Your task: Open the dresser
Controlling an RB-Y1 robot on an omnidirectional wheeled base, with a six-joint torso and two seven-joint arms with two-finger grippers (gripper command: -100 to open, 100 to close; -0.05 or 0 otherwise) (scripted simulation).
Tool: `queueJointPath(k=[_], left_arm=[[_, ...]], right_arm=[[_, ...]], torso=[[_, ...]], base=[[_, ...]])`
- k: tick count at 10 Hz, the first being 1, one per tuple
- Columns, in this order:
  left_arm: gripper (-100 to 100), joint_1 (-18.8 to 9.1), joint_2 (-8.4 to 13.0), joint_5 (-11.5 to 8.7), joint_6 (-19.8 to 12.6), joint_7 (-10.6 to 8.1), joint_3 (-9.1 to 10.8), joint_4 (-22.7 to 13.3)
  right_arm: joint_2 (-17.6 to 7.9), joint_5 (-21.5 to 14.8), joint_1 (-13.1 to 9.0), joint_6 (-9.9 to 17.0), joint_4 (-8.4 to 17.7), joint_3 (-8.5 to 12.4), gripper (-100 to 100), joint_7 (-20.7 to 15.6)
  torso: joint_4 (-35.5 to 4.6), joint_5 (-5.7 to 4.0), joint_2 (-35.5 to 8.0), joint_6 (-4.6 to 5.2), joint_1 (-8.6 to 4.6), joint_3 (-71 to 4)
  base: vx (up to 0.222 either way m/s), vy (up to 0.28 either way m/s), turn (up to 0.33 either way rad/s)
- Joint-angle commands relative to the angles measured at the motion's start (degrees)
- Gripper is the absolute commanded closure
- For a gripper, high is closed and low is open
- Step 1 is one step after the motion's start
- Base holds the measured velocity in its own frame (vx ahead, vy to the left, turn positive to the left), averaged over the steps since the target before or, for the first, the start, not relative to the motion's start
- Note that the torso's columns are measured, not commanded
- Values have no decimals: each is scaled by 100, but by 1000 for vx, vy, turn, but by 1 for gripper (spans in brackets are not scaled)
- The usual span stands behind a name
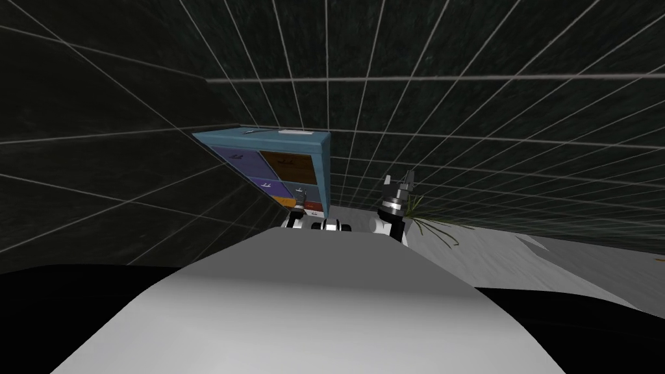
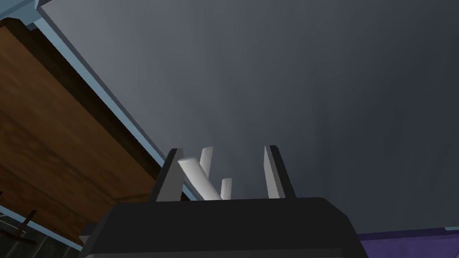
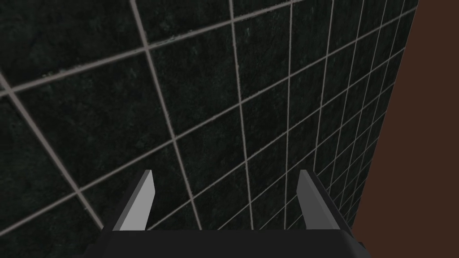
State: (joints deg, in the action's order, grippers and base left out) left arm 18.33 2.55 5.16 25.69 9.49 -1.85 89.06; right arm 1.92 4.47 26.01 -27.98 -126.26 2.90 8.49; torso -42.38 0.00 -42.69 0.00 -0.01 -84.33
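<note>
Left hand (image 2: 223,148) astride white handle (image 2: 197,177) of shut grey drawer (image 2: 291,89), fingers narrowed, not clamped; right hand (image 3: 226,172) apart, beside dresser (image 1: 260,136)

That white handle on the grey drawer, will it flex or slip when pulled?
Probably stiff: the handle is a thick bar on two posts. It may slip, being smooth and round between the left gripper's flat fingers.

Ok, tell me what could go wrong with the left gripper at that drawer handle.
1. The white handle sits off-centre in the left gripper, against one finger with a gap to the other. Pulling now could slip off it.
2. It also lies slanted across the gripper, so closing might pinch it askew and twist against the grey drawer front.
</note>
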Motion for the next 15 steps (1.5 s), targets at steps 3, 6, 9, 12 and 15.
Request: queueJointPath(k=[3, 6, 9, 12, 15], left_arm=[[100, 93, 50, 4, -117, -39, -59, 237], [100, 168, 62, 10, -128, -52, -106, 309], [-100, 281, 107, 2, -366, -86, -146, 670], [-100, 382, 141, -5, -728, -108, -170, 1150], [-100, 484, 176, -12, -1091, -130, -193, 1610]], right_arm=[[0, 0, -2, 1, 1, 0, 0, 0], [0, 0, -1, 0, 0, 0, 0, 0], [0, 0, -2, 1, 1, 0, 0, 0], [0, 0, 2, 0, 0, 0, 0, 0], [0, 0, 1, 0, 0, 0, 0, 0]], torso=[[19, 11, 22, -10, 24, -10], [18, -2, 60, -5, 1, -38], [20, 7, 40, -4, 12, -20], [29, 3, 101, 1, 7, -61], [4, 0, 23, 1, 2, -12]], base=[[-185, 19, 13], [-127, 6, 13], [-157, 15, 4], [22, -4, -17], [7, 1, -15]])
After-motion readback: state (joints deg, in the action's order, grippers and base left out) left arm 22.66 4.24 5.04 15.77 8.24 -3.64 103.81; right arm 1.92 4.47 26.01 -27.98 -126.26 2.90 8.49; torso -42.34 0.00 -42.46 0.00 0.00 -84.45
